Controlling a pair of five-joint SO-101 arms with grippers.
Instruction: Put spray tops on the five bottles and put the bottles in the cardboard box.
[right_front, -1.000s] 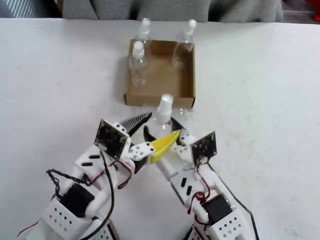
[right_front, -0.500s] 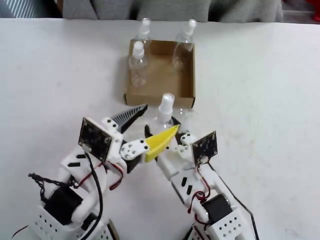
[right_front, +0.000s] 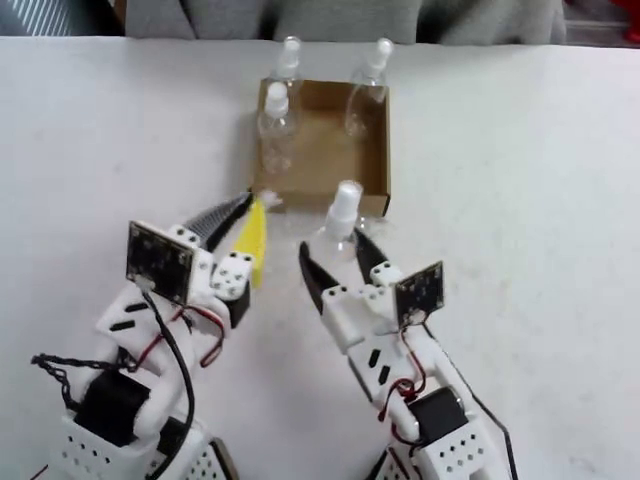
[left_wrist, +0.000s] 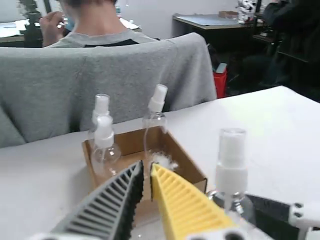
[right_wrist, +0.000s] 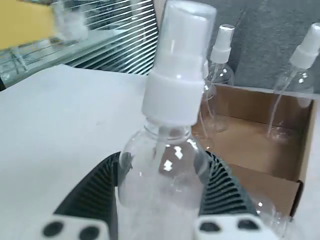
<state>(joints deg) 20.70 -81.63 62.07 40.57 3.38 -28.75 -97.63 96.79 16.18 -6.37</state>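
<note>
Nearest the arm bases, on the white surface (right_front: 520, 200), we recorded two hands. Item one, the left hand (right_front: 255, 203): its black and yellow fingers lay closed against each other, grasping no bottle, tips near the cardboard box (right_front: 322, 150) at its near left corner. A whitish tuft (right_front: 268, 198) sat at those tips; we could not tell what it was. Item two, the right hand (right_front: 335, 255): clenched on the held bottle (right_front: 338, 238), one black finger at each side of its clear body. The held bottle stood upright, its white spray top (right_front: 347, 198) fitted, just before the box's near wall; whether it touched the surface we could not tell. Beside it, at the foot of that wall, lay a clear rounded item (right_front: 372, 226), not identified. Inside the box we counted the left-side bottle (right_front: 275, 135) and the right-side bottle (right_front: 362, 108), both capped, well apart. Farthest stood the far bottle (right_front: 289, 58), also capped, at the box's far left corner; inside or just behind, we could not tell.
</note>
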